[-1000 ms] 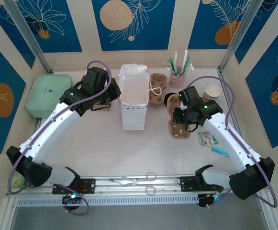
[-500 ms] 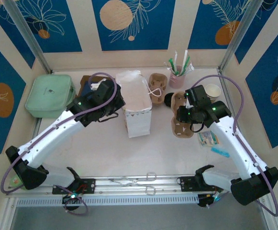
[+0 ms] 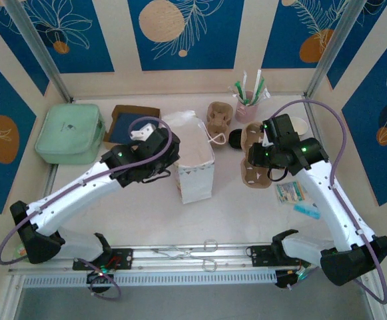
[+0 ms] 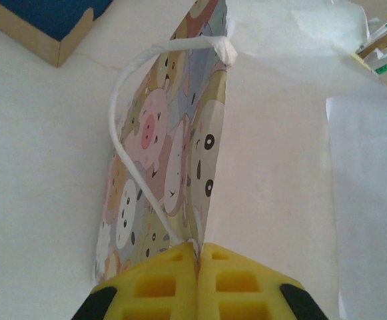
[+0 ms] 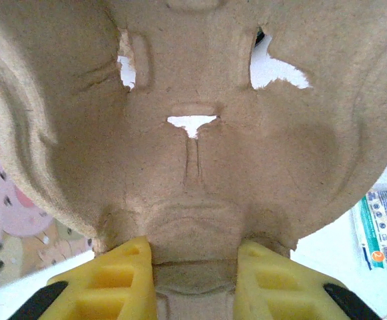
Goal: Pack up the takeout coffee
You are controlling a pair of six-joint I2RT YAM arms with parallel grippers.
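Observation:
The takeout coffee [image 3: 234, 139] shows as a black round lid on the table between the white paper bag [image 3: 196, 163] and the brown pulp cup carrier [image 3: 254, 167]. My left gripper [image 3: 164, 158] is shut on the bag's left rim; in the left wrist view its yellow fingers [image 4: 198, 252] pinch the edge of the cartoon-printed bag [image 4: 156, 167] beside the white cord handle [image 4: 121, 127]. My right gripper [image 3: 265, 160] holds the cup carrier, whose underside [image 5: 200, 127] spans the right wrist view, a ridge clamped between the fingers [image 5: 194, 270].
A second carrier [image 3: 218, 117] and a pink cup of straws [image 3: 246, 107] stand at the back. A green case [image 3: 70, 133] and a brown box [image 3: 130, 121] lie at left. Sachets [image 3: 290, 193] lie at right. A white-rimmed cup [image 3: 300, 125] stands behind the right arm.
My left gripper has dragged the bag nearer and to the right, uncovering the brown box. My right gripper has shifted slightly right and back with the carrier.

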